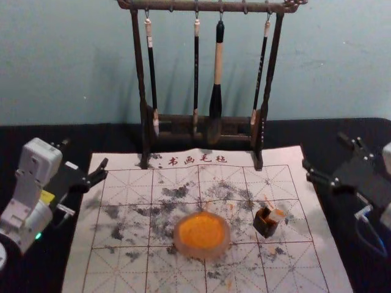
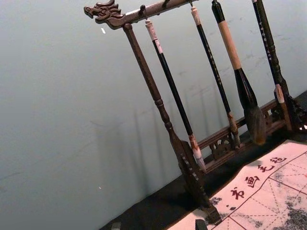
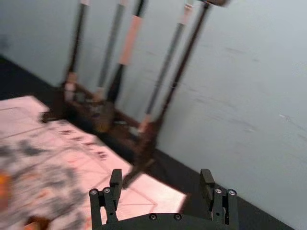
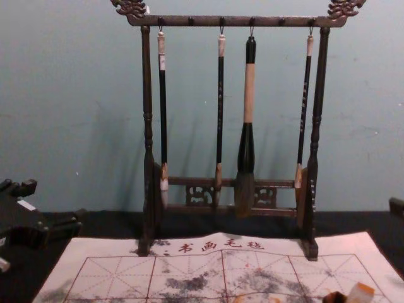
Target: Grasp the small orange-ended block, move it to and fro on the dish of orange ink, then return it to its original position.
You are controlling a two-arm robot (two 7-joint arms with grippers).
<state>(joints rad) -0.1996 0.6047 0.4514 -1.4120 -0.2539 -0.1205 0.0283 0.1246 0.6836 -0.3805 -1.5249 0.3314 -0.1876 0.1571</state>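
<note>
Beside the mat's (image 1: 122,271) right edge, spreads the nearer right gripper (image 1: 323,150) wide, empty; should reach inward and bodyward for the block (image 1: 265,223), leaving left gripper (image 1: 85,152), likewise, opposite.

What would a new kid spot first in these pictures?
Probably the bright orange ink, in the round dish on the mat. Next, maybe the tall dark rack behind the dish, with four hanging brushes, one extra fat. The little block sits right of the dish.

Dim, diffuse light leaves faint, soft shadows on the wall (image 4: 76,126), toward nine o'clock from the hanging brushes (image 4: 246,139). The right wrist view blurs brushes and mat (image 3: 163,194). A green light (image 1: 38,235) glows at eight o'clock in the head view.
</note>
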